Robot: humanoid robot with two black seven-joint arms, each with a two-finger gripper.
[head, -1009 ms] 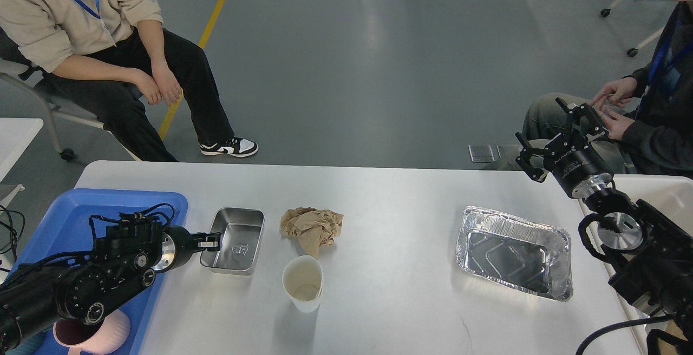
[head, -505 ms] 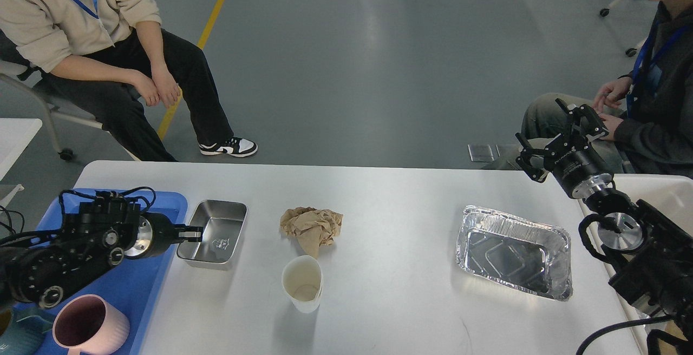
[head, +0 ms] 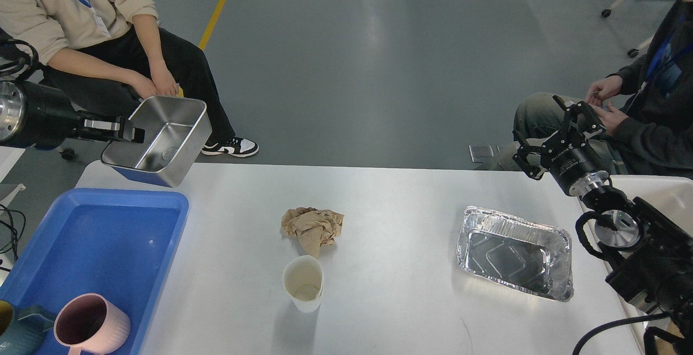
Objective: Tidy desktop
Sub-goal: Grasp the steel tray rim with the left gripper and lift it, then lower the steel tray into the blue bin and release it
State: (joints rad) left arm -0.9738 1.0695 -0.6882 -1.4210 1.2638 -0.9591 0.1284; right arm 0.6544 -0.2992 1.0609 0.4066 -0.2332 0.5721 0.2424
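The desktop [head: 390, 192] is a large white-grey tabletop. My left gripper [head: 125, 130] is shut on the rim of a steel box [head: 162, 141] and holds it tilted in the air above the table's far left corner. On the table lie a crumpled brown paper [head: 313, 228], a white paper cup [head: 303, 283] and a foil tray [head: 514, 252]. My right gripper [head: 552, 130] is open and empty, raised beyond the table's far right corner.
A blue tray [head: 108, 236] sits at the left and holds a pink mug [head: 89, 328] and a teal item [head: 13, 333]. Two seated people are beyond the table, left [head: 97, 35] and right [head: 649, 111]. A small white table [head: 666, 192] stands at the far left.
My left gripper has lifted the steel box off the table, up and to the left, above the far left corner. The right arm has barely moved.
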